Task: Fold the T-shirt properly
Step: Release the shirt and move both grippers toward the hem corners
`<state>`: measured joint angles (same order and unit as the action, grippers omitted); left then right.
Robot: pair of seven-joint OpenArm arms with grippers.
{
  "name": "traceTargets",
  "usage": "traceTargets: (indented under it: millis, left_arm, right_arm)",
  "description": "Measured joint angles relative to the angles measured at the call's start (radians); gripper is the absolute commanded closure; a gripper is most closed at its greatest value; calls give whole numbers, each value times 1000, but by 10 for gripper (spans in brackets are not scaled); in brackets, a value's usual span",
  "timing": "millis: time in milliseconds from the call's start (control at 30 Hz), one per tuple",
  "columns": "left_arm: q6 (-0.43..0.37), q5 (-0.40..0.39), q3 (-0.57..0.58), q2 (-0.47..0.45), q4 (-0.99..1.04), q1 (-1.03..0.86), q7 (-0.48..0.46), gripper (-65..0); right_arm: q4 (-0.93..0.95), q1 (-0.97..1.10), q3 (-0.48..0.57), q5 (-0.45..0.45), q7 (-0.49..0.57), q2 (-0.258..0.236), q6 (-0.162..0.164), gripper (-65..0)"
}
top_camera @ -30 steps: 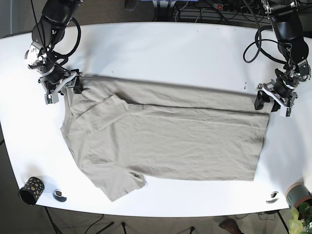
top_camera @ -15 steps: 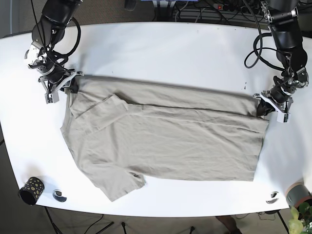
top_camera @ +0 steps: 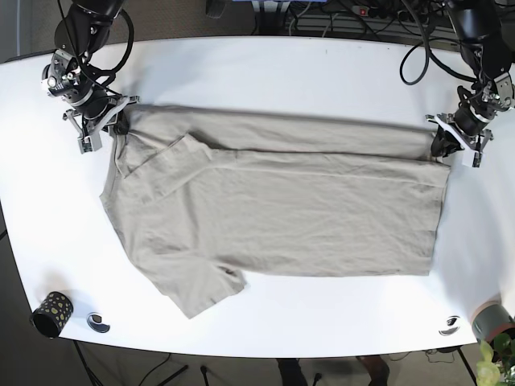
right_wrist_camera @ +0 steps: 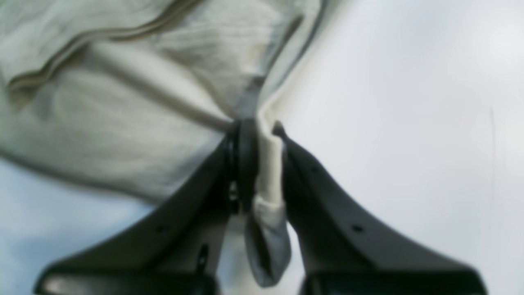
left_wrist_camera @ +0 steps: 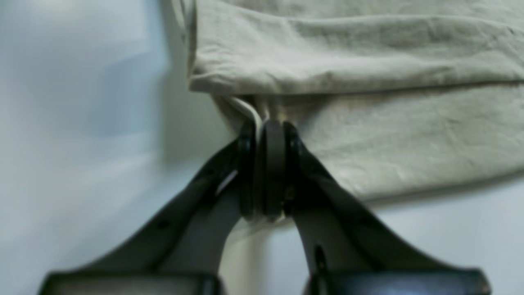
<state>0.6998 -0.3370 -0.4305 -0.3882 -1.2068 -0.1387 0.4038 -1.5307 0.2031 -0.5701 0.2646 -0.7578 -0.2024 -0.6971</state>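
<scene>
- White table (top_camera: 265, 72) fills the base view, with dark floor and cables beyond its 12 o'clock edge
- Beige shirt (top_camera: 282, 217) lies flat across the middle of it, long axis from 9 to 3 o'clock, one sleeve sticking out toward 7 o'clock
- Right gripper (top_camera: 113, 126) sits at the shirt's 10 o'clock corner; in the right wrist view its jaws are pressed together on a bunched strip of cloth, so it grips the shirt (right_wrist_camera: 123, 82)
- Left gripper (top_camera: 442, 145) sits at the 3 o'clock corner; the left wrist view shows its jaws clamped on the hem edge, shirt (left_wrist_camera: 368, 82) pinched between them
- Progress, as I judge it: one long band along the 12 o'clock side looks already doubled over, and a sleeve appears tucked under near 10 o'clock; the 7 o'clock sleeve, the other long side and the crosswise folds are left, so the task is early
- Both wrist views are blurred; how many layers each gripper holds cannot be told
- Collar is hard to make out in the base view
- Small items at the table's 6 o'clock edge: a dark spotted cup (top_camera: 50, 313), a ring-like object (top_camera: 98, 322) and another (top_camera: 450, 326), too small to identify
- Plant (top_camera: 495, 362) at 5 o'clock is cut off by the frame
</scene>
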Motion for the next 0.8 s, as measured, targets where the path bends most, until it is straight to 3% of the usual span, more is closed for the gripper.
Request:
traceTargets:
  millis: [267, 633, 700, 800]
  left_arm:
    - [4, 11, -110, 17, -128, -162, 30, 0]
    - [0, 24, -199, 56, -252, -338, 32, -6]
    - [0, 23, -199, 55, -253, -346, 28, -19]
    - [0, 23, -197, 55, -254, -346, 29, -119]
  right_arm:
    - [-173, 112, 0, -13, -137, 30, -2, -10]
    - [-372, 272, 3, -25, -164, 117, -3, -17]
    - [-371, 277, 5, -24, -164, 122, -3, -52]
    - [-371, 275, 0, -26, -162, 121, -2, -212]
